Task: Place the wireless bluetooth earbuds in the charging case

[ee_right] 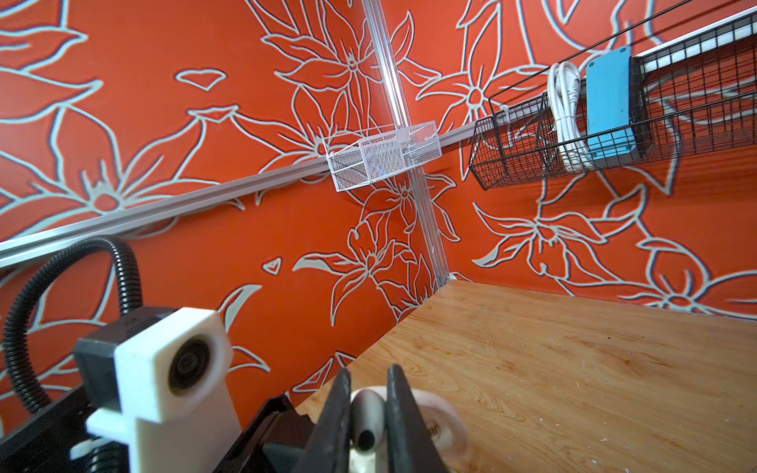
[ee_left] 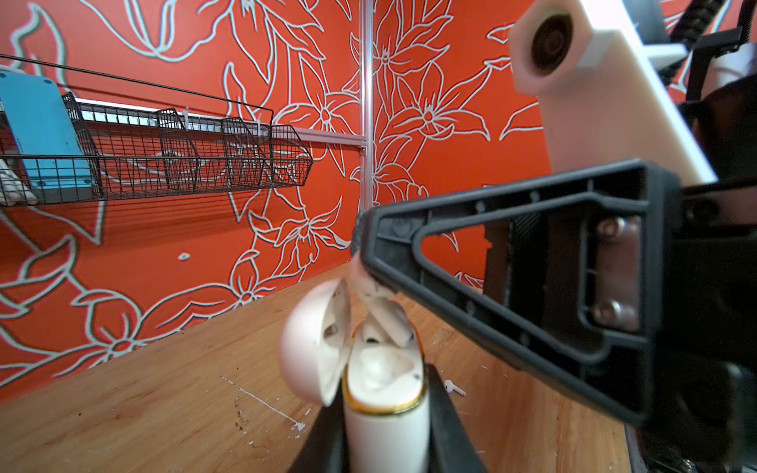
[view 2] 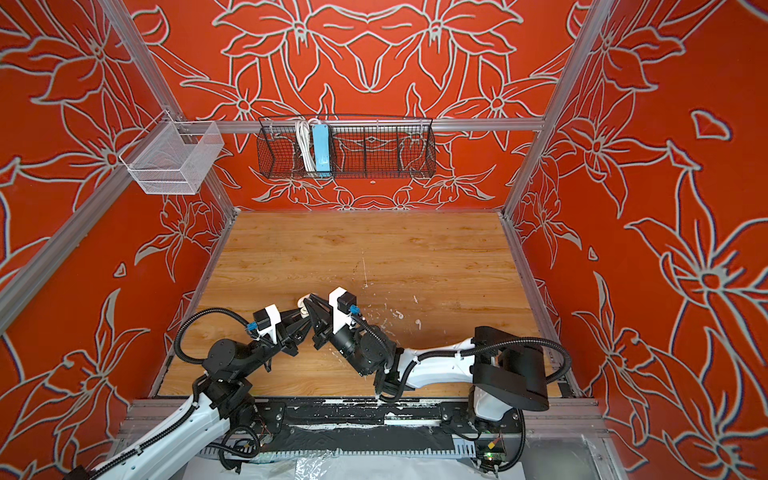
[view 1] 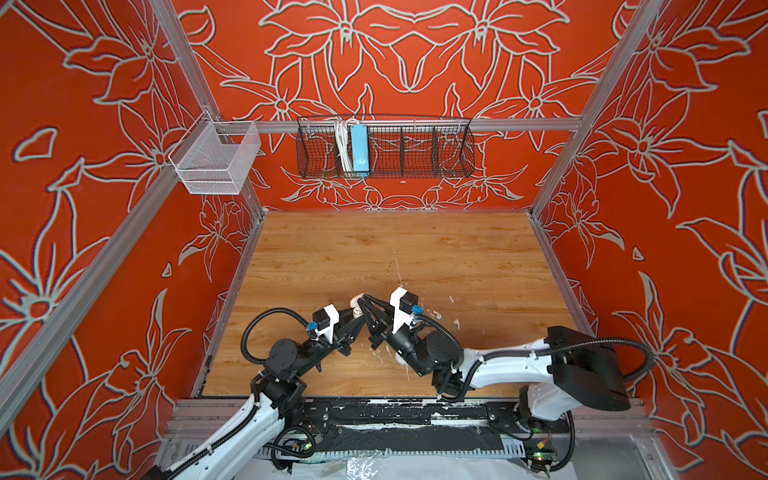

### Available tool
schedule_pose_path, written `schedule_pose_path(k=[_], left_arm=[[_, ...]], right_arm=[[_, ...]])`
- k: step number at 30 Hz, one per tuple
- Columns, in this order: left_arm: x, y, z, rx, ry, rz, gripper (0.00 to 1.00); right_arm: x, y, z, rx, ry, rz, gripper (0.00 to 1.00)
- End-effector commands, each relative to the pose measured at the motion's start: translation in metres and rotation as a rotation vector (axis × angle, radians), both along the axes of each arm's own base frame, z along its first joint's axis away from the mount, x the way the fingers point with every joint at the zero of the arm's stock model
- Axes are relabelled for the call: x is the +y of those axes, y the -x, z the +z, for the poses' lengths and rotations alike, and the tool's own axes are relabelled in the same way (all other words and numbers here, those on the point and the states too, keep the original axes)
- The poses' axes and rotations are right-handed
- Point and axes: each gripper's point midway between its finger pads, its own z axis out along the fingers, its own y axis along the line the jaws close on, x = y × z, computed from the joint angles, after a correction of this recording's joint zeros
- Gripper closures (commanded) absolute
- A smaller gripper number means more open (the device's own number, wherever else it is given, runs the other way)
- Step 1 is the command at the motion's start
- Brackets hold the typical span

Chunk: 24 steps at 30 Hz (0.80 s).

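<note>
No text, brand, number or sign can be read in any view. The nearest thing to one is a small dark mark on the white lid of the charging case [ee_right: 438,422] in the right wrist view, too blurred to make out. The blue box [ee_right: 608,106] in the black wire basket [ee_right: 512,164] carries nothing legible.

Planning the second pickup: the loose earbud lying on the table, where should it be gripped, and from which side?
Probably pinch the loose earbud across its rounded head, coming straight down: it lies flat on the table with its thin stem sideways, leaving only its top and flanks exposed.
</note>
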Motion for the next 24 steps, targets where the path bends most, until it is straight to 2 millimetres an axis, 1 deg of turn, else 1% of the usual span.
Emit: schedule_pose_path(k=[1,5,9,12,17,20,24], left_arm=[[0.002,0.004,0.011,-0.041,0.025,0.003,1.00],[0.002,0.003,0.011,-0.041,0.022,0.006,1.00],[0.001,0.003,0.011,-0.043,0.022,0.003,1.00],[0.002,0.004,0.011,-0.047,0.024,0.003,1.00],[0.002,0.005,0.013,-0.053,0.028,0.001,1.00],[0.002,0.005,0.012,-0.050,0.028,0.001,1.00],[0.003,0.002,0.011,-0.037,0.027,0.015,1.00]], right_arm=[[0.002,0.010,-0.003,-0.026,-0.007,0.024,0.93],[0.006,0.014,-0.005,-0.035,-0.018,0.038,0.94],[0.014,0.019,-0.003,-0.052,-0.021,0.048,0.93],[0.018,0.018,-0.004,-0.057,-0.021,0.031,0.94],[0.018,0.013,-0.005,-0.055,-0.022,-0.001,0.94],[0.019,0.016,0.006,-0.077,-0.036,0.016,0.94],[0.015,0.018,0.020,-0.081,-0.045,0.018,0.95]])
